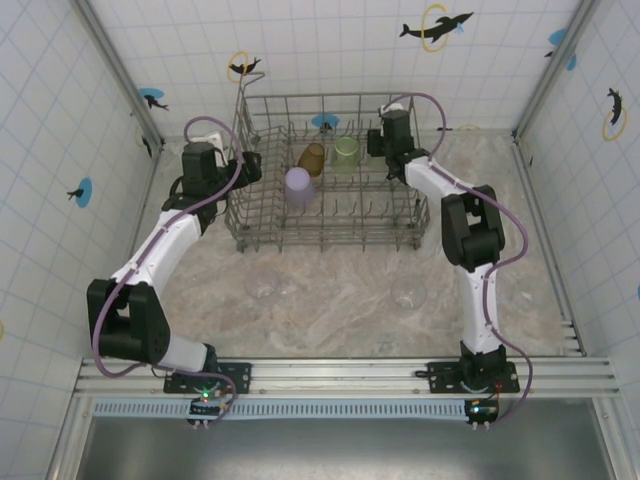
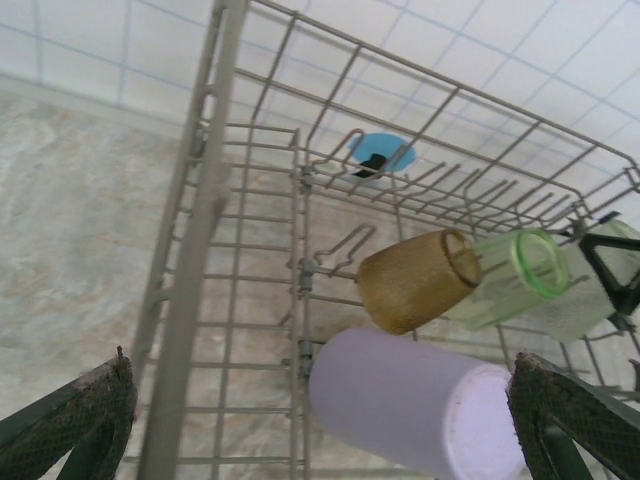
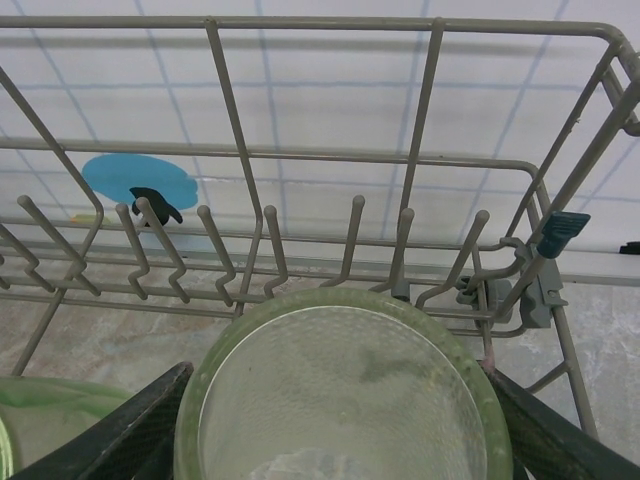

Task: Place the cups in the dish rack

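Matt grey metal wire dish rack [image 2: 188,260]; grainy amber plastic tumbler [image 2: 415,280], smooth matt lilac plastic tumbler [image 2: 400,400], glossy translucent green plastic tumbler [image 3: 340,400].

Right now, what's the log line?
left end effector: open | right end effector: gripping green cup inside dish rack | two clear cups on table

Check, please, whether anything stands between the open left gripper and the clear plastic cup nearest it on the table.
Yes: the large grey wire dish rack. The left gripper sits at its left wall, so the rack's near-left corner lies between it and the clear plastic cup. Beyond that corner, nothing visible blocks the way.
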`<state>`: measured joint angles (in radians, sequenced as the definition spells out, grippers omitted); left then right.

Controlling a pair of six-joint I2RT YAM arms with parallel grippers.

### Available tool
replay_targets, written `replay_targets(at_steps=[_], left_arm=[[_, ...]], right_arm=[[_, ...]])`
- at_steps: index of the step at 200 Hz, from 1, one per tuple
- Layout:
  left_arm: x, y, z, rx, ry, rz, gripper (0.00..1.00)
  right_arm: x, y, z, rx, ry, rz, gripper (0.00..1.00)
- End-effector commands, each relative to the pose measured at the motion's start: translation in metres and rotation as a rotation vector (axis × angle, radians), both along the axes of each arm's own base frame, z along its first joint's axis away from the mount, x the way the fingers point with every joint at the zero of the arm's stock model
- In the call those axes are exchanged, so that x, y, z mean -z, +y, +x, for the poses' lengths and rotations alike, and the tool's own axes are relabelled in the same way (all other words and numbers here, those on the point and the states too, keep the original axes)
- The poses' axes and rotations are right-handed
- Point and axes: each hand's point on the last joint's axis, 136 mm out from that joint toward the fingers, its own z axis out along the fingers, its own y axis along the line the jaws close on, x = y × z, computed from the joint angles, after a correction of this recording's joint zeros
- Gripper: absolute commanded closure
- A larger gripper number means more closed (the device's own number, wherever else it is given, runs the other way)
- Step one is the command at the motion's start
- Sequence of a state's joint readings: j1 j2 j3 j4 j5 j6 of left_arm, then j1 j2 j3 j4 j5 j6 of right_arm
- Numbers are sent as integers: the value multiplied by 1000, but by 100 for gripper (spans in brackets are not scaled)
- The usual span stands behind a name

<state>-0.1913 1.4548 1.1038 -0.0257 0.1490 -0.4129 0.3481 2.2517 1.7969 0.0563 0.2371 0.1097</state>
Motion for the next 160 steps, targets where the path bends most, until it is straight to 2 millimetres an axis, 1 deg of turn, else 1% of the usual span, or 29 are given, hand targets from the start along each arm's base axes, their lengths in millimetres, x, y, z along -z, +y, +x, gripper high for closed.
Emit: replay_targets(at_steps=[1, 11, 20, 24, 37, 53, 68, 95, 106, 126, 133, 160], left_arm=[[33, -32, -11, 69, 107, -99, 2], [34, -39, -12, 92, 111, -112, 3], [34, -39, -11, 86, 109, -105, 3], [33, -39, -10, 82, 107, -103, 2], [31, -31, -10, 47, 103, -75, 2], [22, -23, -9, 21, 82, -27, 2], [13, -16, -10, -3, 62, 7, 2], [3, -4, -14, -47, 42, 39, 2], [-1, 0, -16, -57, 34, 39, 2], [-7, 3, -21, -61, 25, 17, 2], [-9, 5, -22, -69, 20, 16, 2], [-17, 15, -29, -97, 5, 30, 2]], right_arm=[[4, -34, 13, 53, 0, -111, 47], [5, -32, 12, 40, 8, -105, 46], [4, -29, 9, 23, 18, -92, 45], [4, -27, 7, 19, 23, -89, 42], [1, -23, 3, 9, 30, -73, 37], [-6, -17, -4, -15, 36, -32, 30], [-21, -14, -10, -25, 27, 18, 26], [-50, -8, -19, -48, 11, 91, 19], [-62, -9, -23, -46, 5, 110, 15], [-80, -12, -32, -46, -4, 142, 13], [-89, -12, -35, -50, -13, 156, 11], [-111, -15, -48, -59, -20, 181, 8]])
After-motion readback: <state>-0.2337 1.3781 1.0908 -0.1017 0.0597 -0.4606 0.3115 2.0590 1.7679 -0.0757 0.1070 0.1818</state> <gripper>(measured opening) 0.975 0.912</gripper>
